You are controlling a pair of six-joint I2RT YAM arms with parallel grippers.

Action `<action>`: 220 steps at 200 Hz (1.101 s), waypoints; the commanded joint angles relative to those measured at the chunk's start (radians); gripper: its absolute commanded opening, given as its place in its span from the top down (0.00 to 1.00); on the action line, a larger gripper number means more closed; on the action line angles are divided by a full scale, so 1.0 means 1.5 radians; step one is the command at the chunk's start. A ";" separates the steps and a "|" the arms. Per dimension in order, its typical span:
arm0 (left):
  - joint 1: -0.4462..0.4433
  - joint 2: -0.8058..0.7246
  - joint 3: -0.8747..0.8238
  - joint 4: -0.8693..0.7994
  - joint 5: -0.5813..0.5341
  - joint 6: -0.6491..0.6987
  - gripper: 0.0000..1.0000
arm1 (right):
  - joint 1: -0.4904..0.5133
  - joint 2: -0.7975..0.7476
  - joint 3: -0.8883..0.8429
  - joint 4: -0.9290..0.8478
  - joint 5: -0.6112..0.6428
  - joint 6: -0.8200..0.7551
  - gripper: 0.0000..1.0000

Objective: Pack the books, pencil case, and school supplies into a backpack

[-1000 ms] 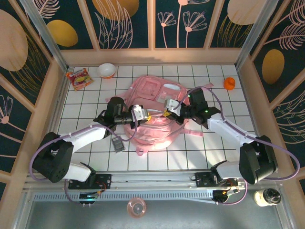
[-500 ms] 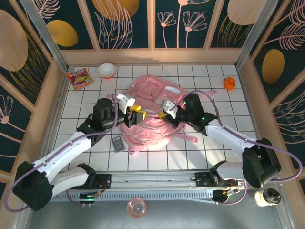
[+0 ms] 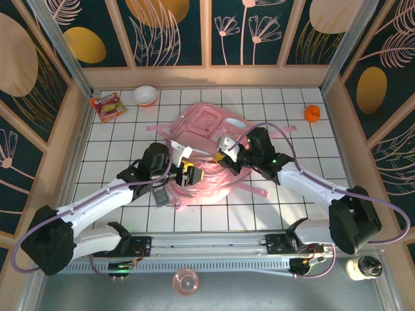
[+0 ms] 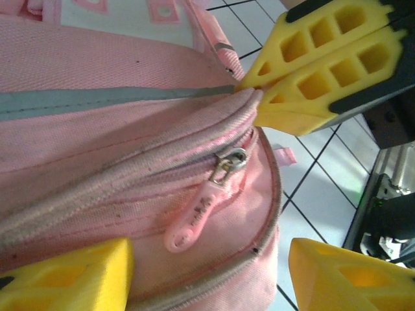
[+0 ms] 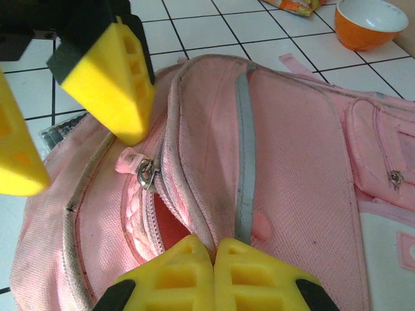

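My left hand [image 4: 207,262] hangs over the near-left part of the backpack [image 3: 211,126]. Its jaws stand wide and grip nothing. One yellow finger [image 4: 71,282] sits low on the left of my wrist view and the other is well apart on the right, with pink cloth between them. The zip pull [image 4: 194,223] lies loose on that cloth, its slider [image 4: 227,165] just above it, and neither finger is closed on it. My right hand [image 5: 214,259] is shut tight, fingertips pressed together and pinching the backpack's rim just beside the grey strip [image 5: 242,129]. From the left wrist I see those same tips meeting on the fabric edge above the slider. Next to the slider the zip gapes a little and shows a darker pink inside. The backpack lies flat in the middle of the tabletop [image 3: 292,201], with its pale panel and small pockets turned to the far side and a strap trailing out to the right. The calculator [image 3: 160,196] lies on the tabletop just beside the backpack's near-left edge, below my left hand. A snack packet [image 3: 107,106] and a bowl [image 3: 145,95] sit at the far left. A small orange thing [image 3: 312,113] sits at the far right, well apart from the backpack.
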 commanded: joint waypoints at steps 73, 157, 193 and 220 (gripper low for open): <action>-0.007 0.035 0.015 0.126 0.069 0.029 0.68 | 0.007 0.005 0.027 0.048 -0.020 0.047 1.00; -0.007 0.036 0.017 0.023 -0.091 0.053 1.00 | -0.007 -0.022 0.019 0.034 -0.025 0.041 1.00; -0.006 0.021 0.017 -0.026 -0.179 0.055 1.00 | -0.034 -0.041 0.010 0.007 -0.031 0.018 1.00; -0.005 -0.009 0.003 -0.052 -0.244 0.072 1.00 | -0.082 -0.061 0.008 -0.028 -0.059 -0.011 1.00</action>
